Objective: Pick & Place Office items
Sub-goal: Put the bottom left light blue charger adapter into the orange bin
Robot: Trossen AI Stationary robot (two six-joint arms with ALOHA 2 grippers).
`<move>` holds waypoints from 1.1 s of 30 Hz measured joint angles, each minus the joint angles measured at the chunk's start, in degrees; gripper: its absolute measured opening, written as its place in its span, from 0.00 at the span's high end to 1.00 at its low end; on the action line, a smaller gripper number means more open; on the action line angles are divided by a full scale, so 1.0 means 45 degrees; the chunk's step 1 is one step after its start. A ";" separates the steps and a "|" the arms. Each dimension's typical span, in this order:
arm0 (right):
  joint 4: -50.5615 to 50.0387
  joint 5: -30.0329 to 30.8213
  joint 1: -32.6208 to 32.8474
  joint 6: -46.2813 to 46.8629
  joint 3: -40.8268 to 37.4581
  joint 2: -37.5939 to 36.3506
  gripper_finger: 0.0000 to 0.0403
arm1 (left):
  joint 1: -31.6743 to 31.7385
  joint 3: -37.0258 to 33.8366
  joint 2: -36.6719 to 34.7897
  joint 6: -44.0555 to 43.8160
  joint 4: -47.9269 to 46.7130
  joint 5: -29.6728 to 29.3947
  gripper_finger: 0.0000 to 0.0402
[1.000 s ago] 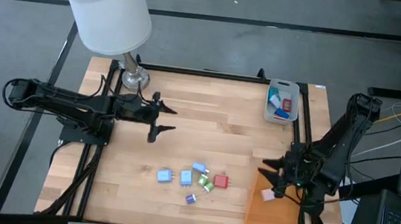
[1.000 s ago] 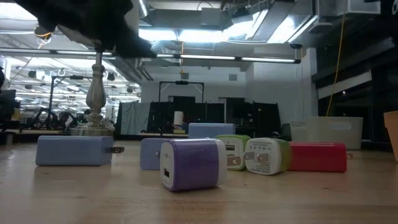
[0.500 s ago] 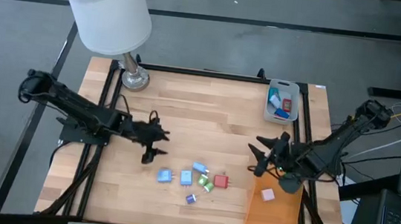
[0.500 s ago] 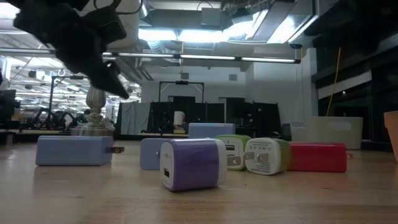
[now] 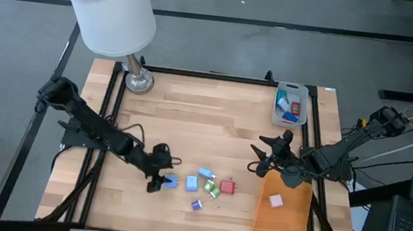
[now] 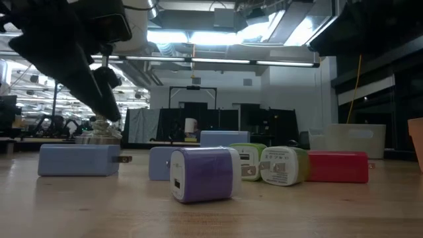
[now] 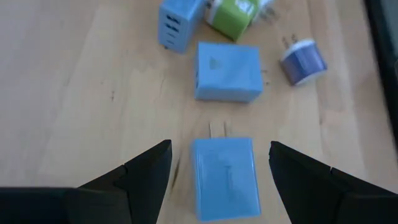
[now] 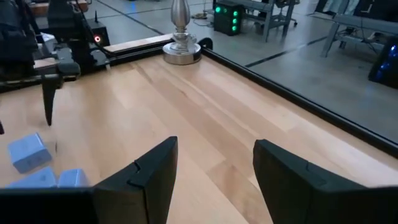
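Near the table's front edge lie the office items (image 5: 201, 183), a loose cluster; the leftmost blue charger (image 7: 224, 177) sits below the spread fingers of the left gripper (image 5: 159, 174), untouched. Right of the cluster, the right gripper (image 5: 267, 156) hangs open and empty. Beyond, the grey tray (image 5: 289, 118) shows its contents.

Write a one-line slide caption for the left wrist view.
Left tool, open, hovers above a light blue charger block on the wooden table, with more office items beyond.
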 joint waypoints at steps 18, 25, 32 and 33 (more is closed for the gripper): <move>0.0378 -0.0744 -0.0042 -0.1003 0.0000 0.0000 0.49 | -0.0706 0.2146 0.2120 -0.1463 -0.2596 0.0815 0.35; 0.0378 -0.0942 -0.0042 -0.1008 0.0000 0.0000 0.49 | -0.0891 0.2188 0.2221 -0.2507 -0.2618 0.0676 0.35; 0.0378 -0.0980 -0.0042 -0.1015 0.0000 0.0000 0.49 | -0.0889 0.2138 0.2968 -0.3460 -0.2799 0.0564 0.35; 0.0375 -0.0980 -0.0042 -0.1037 0.0000 0.0003 0.49 | -0.0884 0.2178 0.3086 -0.3539 -0.2688 0.0692 0.34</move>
